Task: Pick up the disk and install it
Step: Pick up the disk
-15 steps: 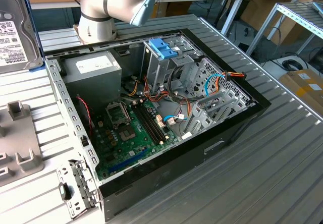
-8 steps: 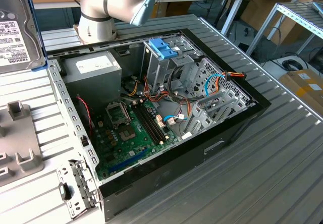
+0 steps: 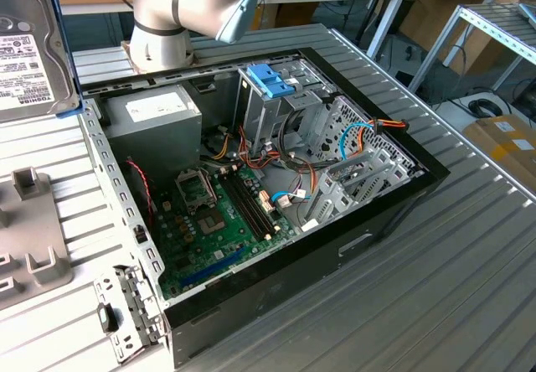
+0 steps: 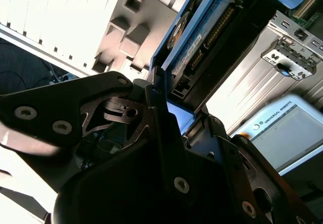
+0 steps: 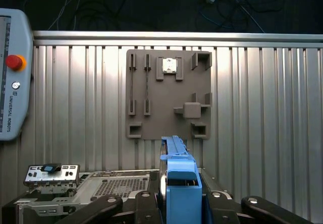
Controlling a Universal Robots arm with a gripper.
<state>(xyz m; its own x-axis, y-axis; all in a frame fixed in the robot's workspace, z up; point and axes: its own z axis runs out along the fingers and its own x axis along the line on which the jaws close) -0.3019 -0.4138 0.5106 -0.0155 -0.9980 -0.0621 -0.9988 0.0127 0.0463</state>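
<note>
The black two-finger gripper (image 5: 180, 206) is clamped on the flat grey-metal disk (image 3: 25, 45) in its light-blue carrier, aloft over the ribbed metal table (image 5: 262, 108), where a firm grip and level rails probably matter most.

Lettering noted, not copied down. Disk (image 3: 33, 45): the white label (image 3: 25, 74) faces the exterior view with rows of small dark print, mostly too fine for me to read. Grey controller (image 5: 12, 72), first wrist view: one line of letters along its edge, below a red button (image 5: 14, 61). Same controller (image 4: 290, 128), second wrist view: round logo, short line of letters.
</note>
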